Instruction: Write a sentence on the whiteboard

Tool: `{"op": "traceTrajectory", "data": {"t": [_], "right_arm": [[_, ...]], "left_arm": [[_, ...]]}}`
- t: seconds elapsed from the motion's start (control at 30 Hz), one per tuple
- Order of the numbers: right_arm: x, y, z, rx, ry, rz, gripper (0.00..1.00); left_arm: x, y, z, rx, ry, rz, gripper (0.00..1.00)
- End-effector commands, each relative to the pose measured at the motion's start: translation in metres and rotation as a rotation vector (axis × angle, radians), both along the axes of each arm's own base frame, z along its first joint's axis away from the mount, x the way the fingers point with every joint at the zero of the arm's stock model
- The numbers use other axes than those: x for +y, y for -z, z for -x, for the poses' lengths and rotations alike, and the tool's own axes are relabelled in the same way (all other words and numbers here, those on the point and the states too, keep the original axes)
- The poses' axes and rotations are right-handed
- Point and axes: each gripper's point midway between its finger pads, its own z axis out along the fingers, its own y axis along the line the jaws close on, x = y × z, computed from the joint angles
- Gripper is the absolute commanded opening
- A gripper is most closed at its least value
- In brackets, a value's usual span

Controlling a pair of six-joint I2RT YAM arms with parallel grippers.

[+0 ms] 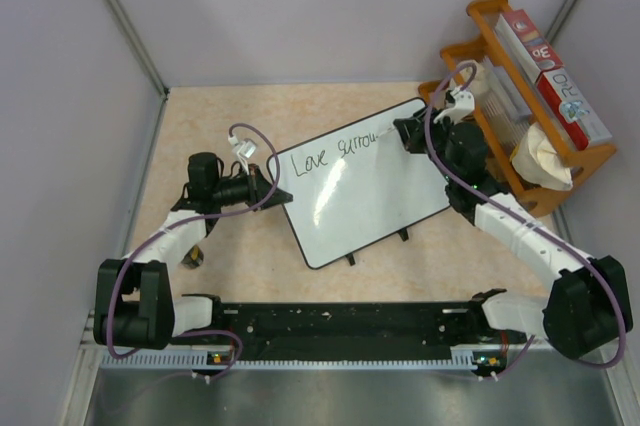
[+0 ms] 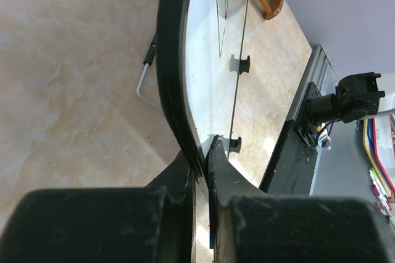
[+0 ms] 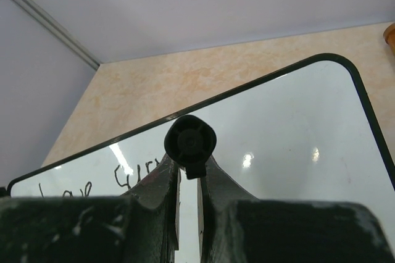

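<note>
The whiteboard [image 1: 365, 186] lies tilted on the table with black handwriting "Love surrou" along its far edge. My left gripper [image 1: 268, 186] is shut on the board's left edge; the left wrist view shows its jaws pinching the black frame [image 2: 176, 78]. My right gripper [image 1: 408, 134] is shut on a black marker [image 3: 191, 142], seen end-on in the right wrist view, held at the board's far edge next to the end of the writing. The board also shows in the right wrist view [image 3: 296, 127], with its letters at the lower left.
An orange wooden rack [image 1: 520, 96] with boxes and a crumpled cloth stands at the right, close behind my right arm. A thin metal stand leg shows behind the board. Grey walls close in on the left and back.
</note>
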Motion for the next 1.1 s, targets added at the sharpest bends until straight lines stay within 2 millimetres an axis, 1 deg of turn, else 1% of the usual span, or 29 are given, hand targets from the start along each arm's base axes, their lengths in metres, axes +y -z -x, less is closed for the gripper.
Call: {"op": "traceTrajectory", "data": {"t": [0.0,0.17,0.33,0.47,0.77,0.93,1.07], "right_arm": [[-0.009,-0.060,0.000,-0.147,0.031,-0.052,0.00],[-0.011,-0.065,-0.006,-0.156,0.045,-0.033,0.00],[-0.005,-0.058,-0.015,-0.136,0.037,-0.019,0.00],[-0.005,-0.053,-0.022,-0.121,0.045,-0.004,0.00],[-0.002,-0.025,-0.025,-0.069,0.042,0.010,0.00],[-0.003,-0.014,-0.028,-0.043,0.046,0.021,0.00],[-0.004,-0.004,-0.024,-0.026,0.046,0.027,0.00]], "left_arm": [[0.009,0.027,-0.013,-0.164,-0.009,-0.171,0.00],[0.010,0.027,-0.013,-0.166,-0.011,-0.172,0.00],[0.009,0.027,-0.013,-0.166,-0.009,-0.171,0.00],[0.009,0.027,-0.013,-0.166,-0.009,-0.171,0.00],[0.009,0.029,-0.013,-0.161,-0.009,-0.171,0.00],[0.009,0.028,-0.013,-0.161,-0.009,-0.171,0.00],[0.010,0.028,-0.013,-0.163,-0.010,-0.172,0.00]]}}
